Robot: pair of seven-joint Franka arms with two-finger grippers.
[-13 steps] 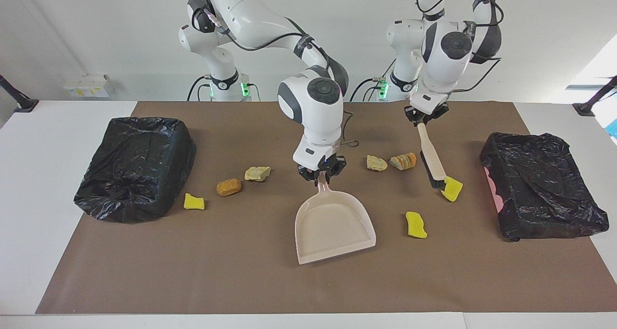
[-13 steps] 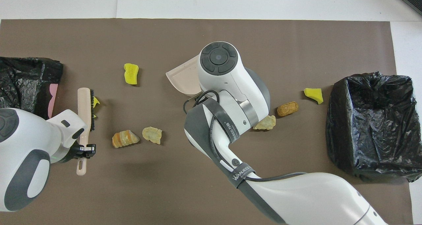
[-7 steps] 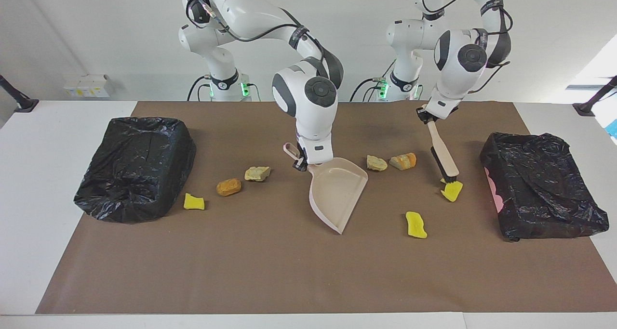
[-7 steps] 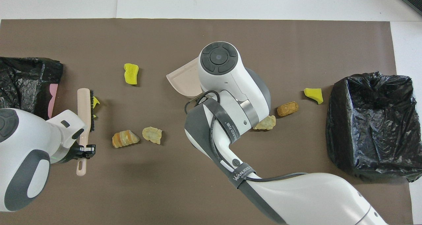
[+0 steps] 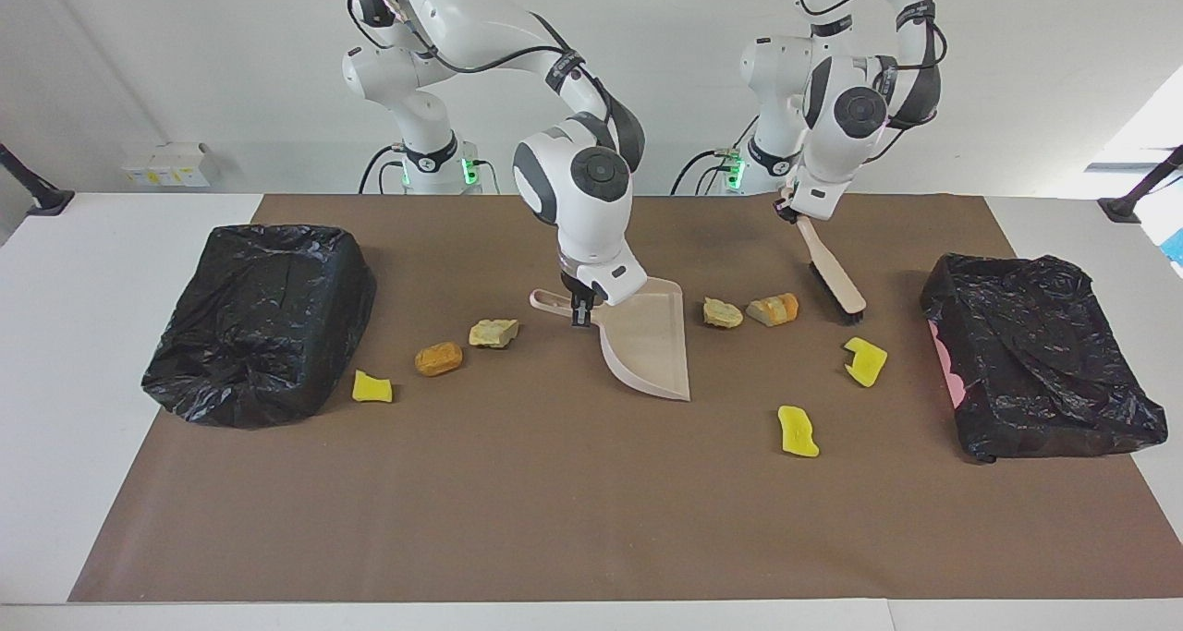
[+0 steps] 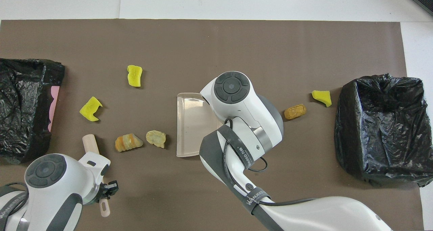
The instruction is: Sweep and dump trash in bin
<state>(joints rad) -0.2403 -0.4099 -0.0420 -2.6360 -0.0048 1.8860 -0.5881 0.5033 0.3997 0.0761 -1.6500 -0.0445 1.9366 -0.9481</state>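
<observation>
Gripping the dustpan point(image 5: 647, 340) handle, right claw point(image 5: 580, 309) tilts it beside two bread chunks point(image 5: 750, 311); left claw point(image 5: 788, 208) grips the brush point(image 5: 832, 271). Scraps point(image 5: 865, 360) lie scattered on tabletop point(image 5: 518, 502), light, soft: sweep, don't pinch.

The dustpan point(image 5: 647, 340) looks like smooth beige plastic. Both bins point(image 5: 263, 321) wear crinkled glossy black plastic liners. The table cover point(image 5: 518, 511) is matt brown.
</observation>
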